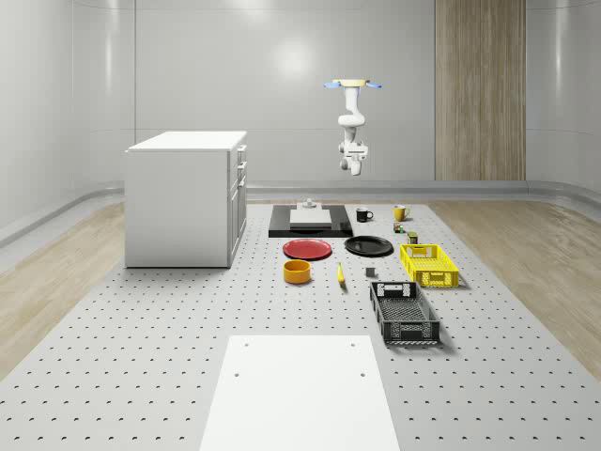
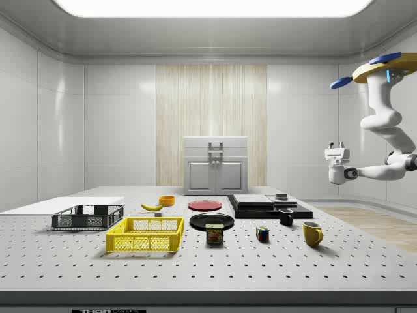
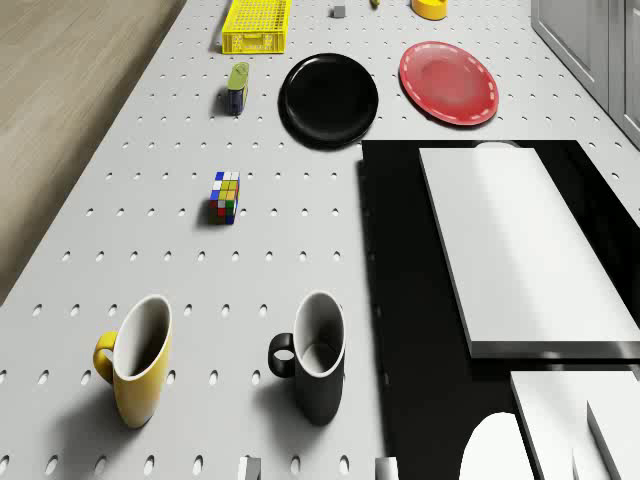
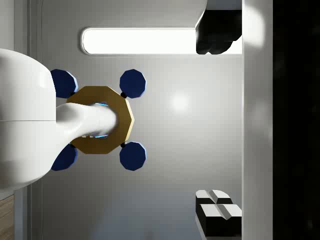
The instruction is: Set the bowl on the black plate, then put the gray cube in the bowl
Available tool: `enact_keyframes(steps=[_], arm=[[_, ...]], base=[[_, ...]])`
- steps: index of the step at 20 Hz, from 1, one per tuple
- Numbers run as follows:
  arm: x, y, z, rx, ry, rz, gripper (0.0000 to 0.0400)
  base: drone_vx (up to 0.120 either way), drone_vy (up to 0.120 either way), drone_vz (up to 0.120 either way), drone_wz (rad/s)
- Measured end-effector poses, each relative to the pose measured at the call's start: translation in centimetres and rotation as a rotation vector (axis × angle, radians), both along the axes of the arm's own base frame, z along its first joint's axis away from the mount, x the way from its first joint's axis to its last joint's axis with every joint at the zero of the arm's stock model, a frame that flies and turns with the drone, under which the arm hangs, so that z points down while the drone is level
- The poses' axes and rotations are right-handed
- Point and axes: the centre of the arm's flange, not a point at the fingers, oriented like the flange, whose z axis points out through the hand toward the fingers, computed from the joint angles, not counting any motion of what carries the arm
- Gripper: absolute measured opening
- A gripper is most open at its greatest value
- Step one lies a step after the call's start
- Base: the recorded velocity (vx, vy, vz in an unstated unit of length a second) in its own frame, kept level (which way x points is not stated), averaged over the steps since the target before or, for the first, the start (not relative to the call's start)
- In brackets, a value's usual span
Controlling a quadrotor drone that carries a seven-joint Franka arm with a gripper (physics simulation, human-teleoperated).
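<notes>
I hover as a drone high above the far end of the perforated table, over the black mug and the yellow mug, beside the black slab that bears a white block. My arm hangs folded beneath me, and my gripper points upward, well clear of the table; in the wrist view it looks back at my own rotors. My fingers are spread wide apart and grasp nothing.

The orange bowl stands on the table just beside the red plate, apart from the black plate, which lies bare next to the red one. The small gray cube sits on the table near the black plate, between the banana and the yellow crate. The black crate lies beyond it toward the whole-scene view's bottom. A Rubik's cube and a Spam can stand near the black plate. A white cabinet stands at the whole-scene view's left.
</notes>
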Motion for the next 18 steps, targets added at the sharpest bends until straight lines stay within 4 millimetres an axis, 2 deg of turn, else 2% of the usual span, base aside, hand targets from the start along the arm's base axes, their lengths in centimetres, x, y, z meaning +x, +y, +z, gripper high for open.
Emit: enact_keyframes(steps=[10, 18], arm=[[-0.2, 0.0, 6.6, 0.0, -0.008, 0.0, 0.04], [-0.1, 0.0, 8.8, 0.0, -0.014, 0.0, 0.04]], base=[[0.0, 0.0, 0.0, 0.0], [0.0, 0.0, 0.0, 0.0]])
